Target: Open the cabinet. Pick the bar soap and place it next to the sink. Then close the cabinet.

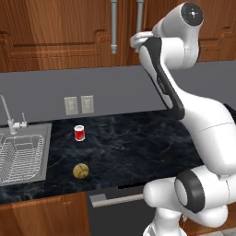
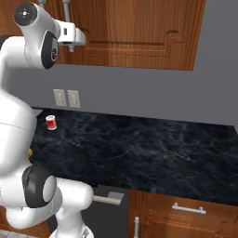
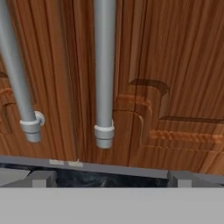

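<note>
We hold the arm raised, claw (image 3: pixel 109 177) spread wide facing the shut cabinet (image 3: pixel 175 65), its handles (image 3: pixel 104 74) at twelve o'clock.

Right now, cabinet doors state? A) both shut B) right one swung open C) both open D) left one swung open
A: in the hand view both doors of the cabinet lie flush side by side, their two grey handles parallel and close together, with no interior showing; the hand faces them, open and holding nothing.
</note>
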Robot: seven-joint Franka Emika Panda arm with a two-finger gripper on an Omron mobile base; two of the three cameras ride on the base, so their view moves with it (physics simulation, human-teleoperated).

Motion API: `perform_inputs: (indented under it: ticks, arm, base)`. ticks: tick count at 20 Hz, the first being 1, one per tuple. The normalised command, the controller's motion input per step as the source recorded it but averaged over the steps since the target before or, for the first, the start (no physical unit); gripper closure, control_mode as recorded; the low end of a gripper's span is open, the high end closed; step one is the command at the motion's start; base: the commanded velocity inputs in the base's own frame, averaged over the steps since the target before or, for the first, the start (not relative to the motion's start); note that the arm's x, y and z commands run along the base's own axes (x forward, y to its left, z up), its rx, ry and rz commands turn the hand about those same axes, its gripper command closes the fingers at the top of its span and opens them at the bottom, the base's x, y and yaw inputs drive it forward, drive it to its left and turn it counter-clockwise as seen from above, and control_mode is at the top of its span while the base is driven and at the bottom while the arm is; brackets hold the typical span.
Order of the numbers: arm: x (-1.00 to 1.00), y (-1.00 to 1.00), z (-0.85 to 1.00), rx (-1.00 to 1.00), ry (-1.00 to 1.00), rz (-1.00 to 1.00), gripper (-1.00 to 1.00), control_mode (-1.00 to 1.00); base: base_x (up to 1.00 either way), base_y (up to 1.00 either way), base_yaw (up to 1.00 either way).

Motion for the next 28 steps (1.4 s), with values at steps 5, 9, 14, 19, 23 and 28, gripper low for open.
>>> perform_inputs:
  ticks: [5,9,14,19,23,28]
  arm:
    - [0.19,0.02,0.0,0.0,0.0,-0.03,-1.0,-1.0]
    - [0.15,0.25,0.0,0.0,0.0,-0.1,-1.0,-1.0]
    - [0.03,0.14,-0.02,0.0,0.0,-0.09,-1.0,-1.0]
    - [0.01,-0.01,0.0,0.0,0.0,-0.03,-1.0,-1.0]
    - [0.22,-0.04,0.0,0.05,0.0,0.0,-1.0,-1.0]
    - [0.25,-0.09,0.0,0.06,0.01,0.05,-1.0,-1.0]
  base:
    - [0.0,0.0,0.0]
    - [0.0,0.0,0.0]
    - [0.0,0.0,0.0]
    - [0.0,0.0,0.0]
    - [0.0,0.0,0.0]
    - [0.0,0.0,0.0]
